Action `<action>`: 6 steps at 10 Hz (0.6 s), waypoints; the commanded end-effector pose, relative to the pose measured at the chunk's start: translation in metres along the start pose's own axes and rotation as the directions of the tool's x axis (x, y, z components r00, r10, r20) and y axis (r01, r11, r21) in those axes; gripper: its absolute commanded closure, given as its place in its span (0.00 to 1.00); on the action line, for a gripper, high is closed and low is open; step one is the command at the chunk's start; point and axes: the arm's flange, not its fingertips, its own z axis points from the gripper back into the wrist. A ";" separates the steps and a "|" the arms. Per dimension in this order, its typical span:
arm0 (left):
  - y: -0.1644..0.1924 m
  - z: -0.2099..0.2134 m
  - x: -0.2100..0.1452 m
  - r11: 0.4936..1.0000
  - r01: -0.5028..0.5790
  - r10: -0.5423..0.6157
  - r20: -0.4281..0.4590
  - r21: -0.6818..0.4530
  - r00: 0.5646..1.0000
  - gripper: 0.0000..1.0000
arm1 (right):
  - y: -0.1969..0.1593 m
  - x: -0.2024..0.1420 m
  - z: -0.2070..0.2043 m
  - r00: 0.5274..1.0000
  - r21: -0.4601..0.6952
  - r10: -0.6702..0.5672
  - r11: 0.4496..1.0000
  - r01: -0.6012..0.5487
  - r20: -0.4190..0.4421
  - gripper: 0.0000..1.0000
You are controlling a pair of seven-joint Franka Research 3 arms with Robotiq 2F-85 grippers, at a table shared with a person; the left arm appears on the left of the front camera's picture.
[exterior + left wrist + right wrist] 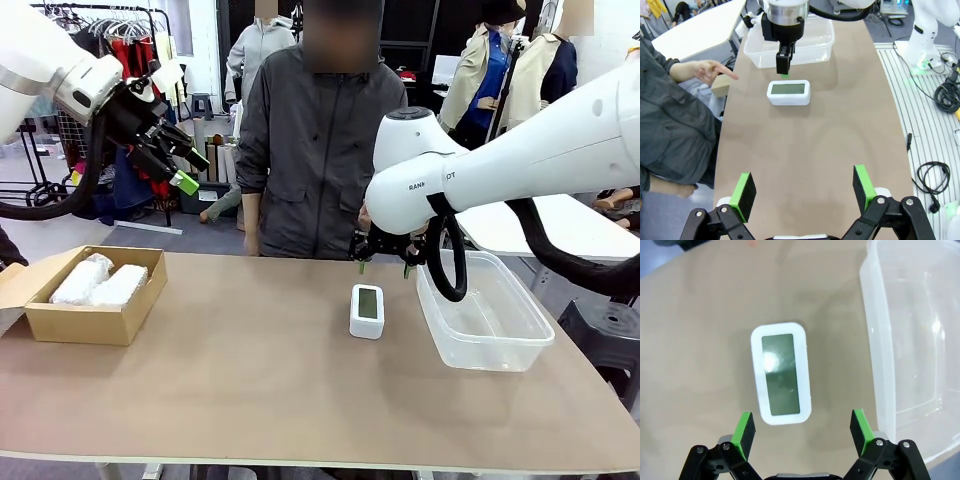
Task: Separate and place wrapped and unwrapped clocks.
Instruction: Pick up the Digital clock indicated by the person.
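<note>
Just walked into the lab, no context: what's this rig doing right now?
It is sorting clocks. The right end effector hangs open over the bare white rounded-rectangular digital clock, which lies on the brown table beside the clear plastic tub; nothing is gripped yet. Two bundles in translucent white wrap already sit in the open cardboard box at the robot's left. The left end effector is raised, open and empty. A person in a grey jacket stands across the table, pointing.

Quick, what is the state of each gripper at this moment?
Left gripper: open, holding nothing, raised above the brown table.
Right gripper: open, holding nothing, above the bare white rounded-rectangular digital clock.
</note>
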 end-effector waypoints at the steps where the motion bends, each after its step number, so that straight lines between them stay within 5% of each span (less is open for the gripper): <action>1: -0.001 0.001 -0.001 1.000 0.008 -0.008 -0.013 -0.001 1.000 0.00 | 0.013 0.003 -0.020 0.998 -0.029 -0.058 0.998 0.058 -0.009 0.00; 6: -0.001 0.001 -0.001 1.000 0.008 -0.008 -0.013 -0.001 1.000 0.00 | 0.021 0.004 -0.054 0.999 -0.017 -0.023 1.000 0.023 -0.044 0.00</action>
